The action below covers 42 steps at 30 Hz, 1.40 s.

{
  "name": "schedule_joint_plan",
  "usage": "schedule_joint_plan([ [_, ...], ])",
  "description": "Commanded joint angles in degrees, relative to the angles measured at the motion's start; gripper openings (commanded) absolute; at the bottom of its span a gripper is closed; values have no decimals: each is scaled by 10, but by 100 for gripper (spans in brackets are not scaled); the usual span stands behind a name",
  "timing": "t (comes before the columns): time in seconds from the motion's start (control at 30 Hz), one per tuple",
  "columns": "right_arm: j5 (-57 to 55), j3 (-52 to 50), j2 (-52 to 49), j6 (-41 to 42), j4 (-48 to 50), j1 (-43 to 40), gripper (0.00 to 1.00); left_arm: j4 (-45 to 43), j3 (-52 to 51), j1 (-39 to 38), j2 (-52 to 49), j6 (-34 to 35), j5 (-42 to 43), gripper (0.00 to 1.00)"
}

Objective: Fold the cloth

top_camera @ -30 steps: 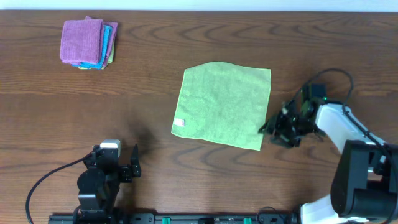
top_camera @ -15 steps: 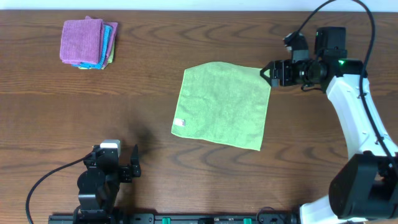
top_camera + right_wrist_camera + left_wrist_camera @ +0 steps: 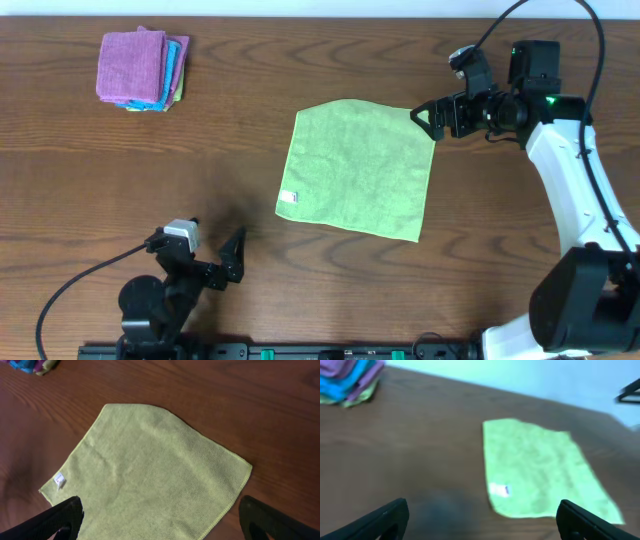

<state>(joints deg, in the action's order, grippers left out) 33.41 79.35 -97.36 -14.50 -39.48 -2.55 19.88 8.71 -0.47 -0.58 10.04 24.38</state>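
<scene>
The fold is only starting: the cloth (image 3: 358,168) is lying flat and unfolded near the middle of the table (image 3: 330,290), its white tag (image 3: 288,197) at the 7 o'clock corner. The right end effector (image 3: 428,118) is hovering at the cloth's 1 o'clock corner with its fingers spread, the arm reaching in from 3 o'clock. The next move is probably dropping to pinch that corner. The left end effector (image 3: 215,247), also spread, is sitting well apart at 7 o'clock.

We see a lime-green cloth (image 3: 358,168) with a white tag (image 3: 289,197), a dark brown wood-grain table (image 3: 250,270), a purple cloth (image 3: 130,62) and a turquoise cloth (image 3: 176,62).
</scene>
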Motion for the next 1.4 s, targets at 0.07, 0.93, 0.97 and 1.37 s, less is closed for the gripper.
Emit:
schedule_joint_plan([
  [0.07,13,2,-1,27,0,-5,99,-66,-4,1,3,106,63,96],
  [0.93,14,2,-1,59,-12,-5,99,-390,110,1,-432,173,95,96],
  [0.97,14,2,-1,59,-16,-5,99,-383,156,1,-498,144,120,95],
  [1.37,61,2,-1,39,-141,-2,97,-92,675,-43,-1075,-88,192,95],
])
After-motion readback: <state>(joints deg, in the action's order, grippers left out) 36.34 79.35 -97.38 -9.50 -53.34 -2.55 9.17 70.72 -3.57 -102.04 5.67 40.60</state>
